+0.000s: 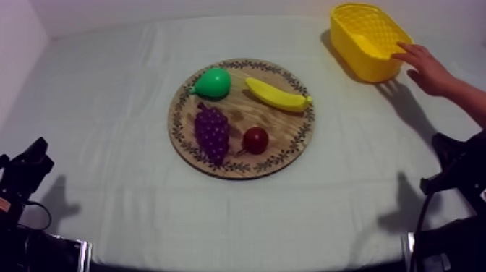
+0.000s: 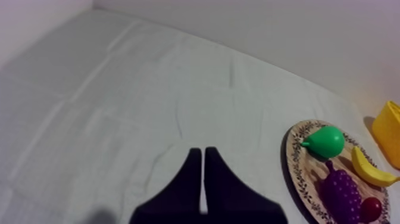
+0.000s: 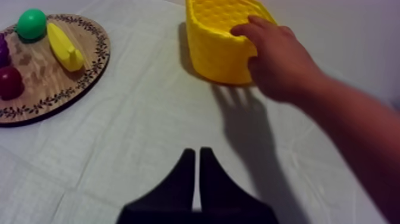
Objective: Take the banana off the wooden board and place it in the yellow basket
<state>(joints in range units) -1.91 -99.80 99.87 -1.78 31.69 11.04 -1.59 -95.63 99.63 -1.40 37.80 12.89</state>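
A yellow banana [image 1: 278, 95] lies on the right half of the round wooden board [image 1: 289, 148], beside the green pear [image 1: 212, 83]. The yellow basket [image 1: 367, 40] stands at the far right of the table, and a person's hand [image 1: 427, 68] rests on its near rim. My left gripper [image 1: 25, 168] sits low at the left edge, shut on nothing. My right gripper [image 1: 452, 163] sits low at the right edge, also shut on nothing. From the left wrist the fingers [image 2: 191, 179] form a narrow wedge over bare cloth, with the banana [image 2: 370, 170] beyond. The right wrist view has the banana [image 3: 63, 46], basket [image 3: 217, 44] and hand [image 3: 280, 56].
A bunch of purple grapes [image 1: 212, 132] and a small red fruit [image 1: 255, 139] share the board with the pear. The person's forearm [image 1: 474, 101] reaches in over the table's right side, between my right arm and the basket.
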